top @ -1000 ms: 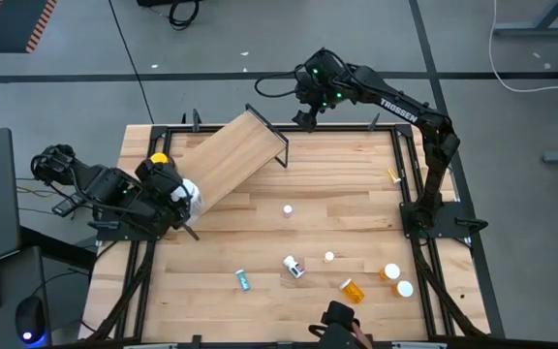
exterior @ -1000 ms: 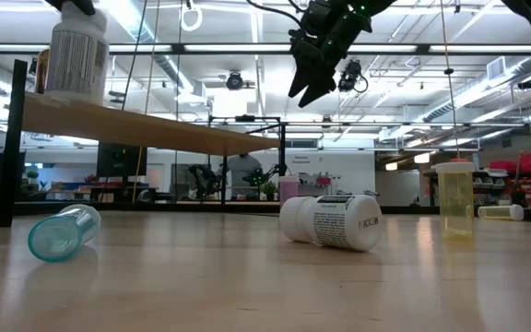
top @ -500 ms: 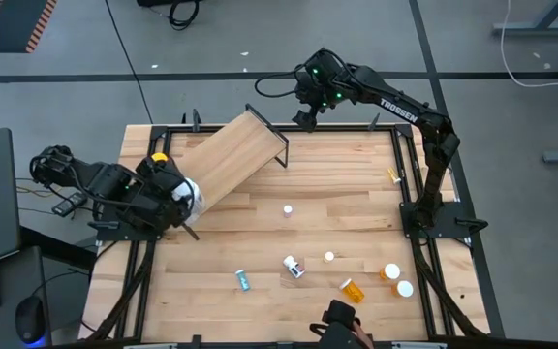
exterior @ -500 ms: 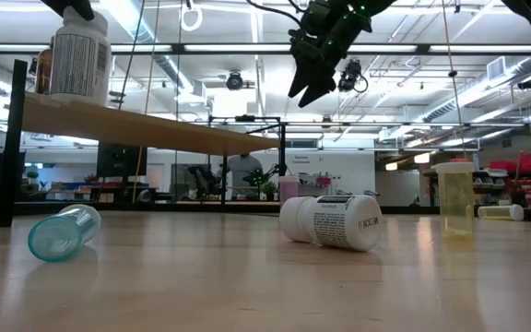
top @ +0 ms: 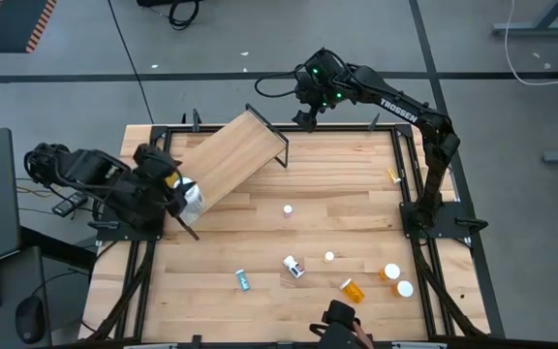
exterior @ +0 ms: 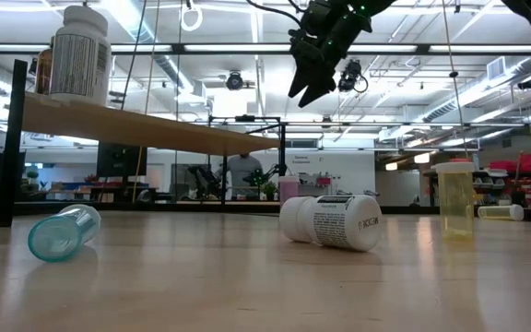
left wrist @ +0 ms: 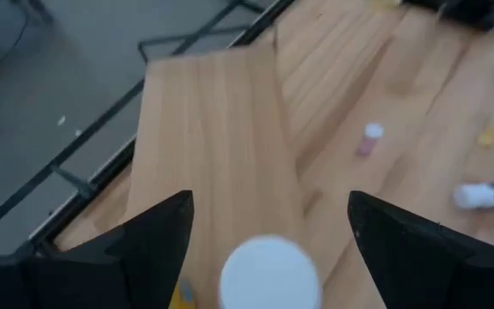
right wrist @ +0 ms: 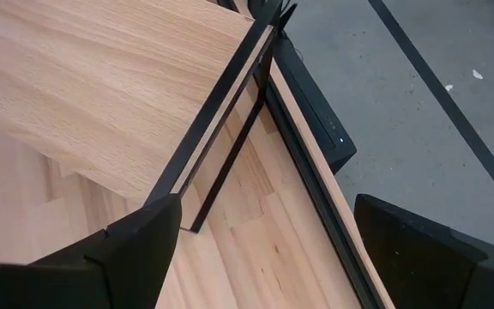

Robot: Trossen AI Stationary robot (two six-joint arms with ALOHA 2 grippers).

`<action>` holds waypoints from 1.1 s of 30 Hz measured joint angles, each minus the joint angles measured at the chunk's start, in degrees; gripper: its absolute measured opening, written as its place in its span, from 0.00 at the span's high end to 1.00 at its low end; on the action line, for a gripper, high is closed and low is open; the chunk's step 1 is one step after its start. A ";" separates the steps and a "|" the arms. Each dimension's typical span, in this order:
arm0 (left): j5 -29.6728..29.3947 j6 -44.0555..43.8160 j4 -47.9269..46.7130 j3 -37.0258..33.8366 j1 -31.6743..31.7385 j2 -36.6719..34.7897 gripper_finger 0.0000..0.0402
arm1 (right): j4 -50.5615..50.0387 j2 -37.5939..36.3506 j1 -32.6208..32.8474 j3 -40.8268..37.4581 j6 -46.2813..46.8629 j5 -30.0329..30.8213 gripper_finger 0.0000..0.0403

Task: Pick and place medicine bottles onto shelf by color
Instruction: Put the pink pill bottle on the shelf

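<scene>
The shelf (top: 231,160) stands slantwise at the table's far left. On its near-left end stands a white-capped bottle (exterior: 79,53), with an amber jar (exterior: 39,70) behind it. My left gripper (left wrist: 268,232) hangs open above that bottle's cap (left wrist: 270,273), one finger to each side and clear of it. My right gripper (top: 305,116) waits open in the air beyond the shelf's far end (right wrist: 178,163). More medicine bottles lie loose on the tabletop: a teal vial (top: 244,280), a white bottle on its side (top: 294,267) and an orange vial (top: 353,289).
Small white-capped vials (top: 287,209) (top: 329,257) sit mid-table. Two white-capped bottles (top: 390,272) (top: 405,288) stand near the right edge. A black frame (top: 410,184) rims the table. A dark device (top: 342,320) sits at the near edge.
My left gripper has risen off the white-capped bottle. Its dark fingertip no longer shows above the cap in the low view. The bottle stays upright on the shelf.
</scene>
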 joint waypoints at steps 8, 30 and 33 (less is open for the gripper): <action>-10.64 22.73 27.39 -0.02 0.00 1.77 0.21 | 2.89 -0.31 -0.02 -0.02 2.42 -1.20 0.12; -9.66 51.94 64.97 -13.52 -7.95 4.16 0.30 | 11.36 -15.13 13.10 -29.42 12.22 -0.52 0.14; -9.09 52.13 65.23 -17.19 -9.76 3.75 0.32 | 21.63 -21.14 18.32 -41.17 14.78 3.69 0.14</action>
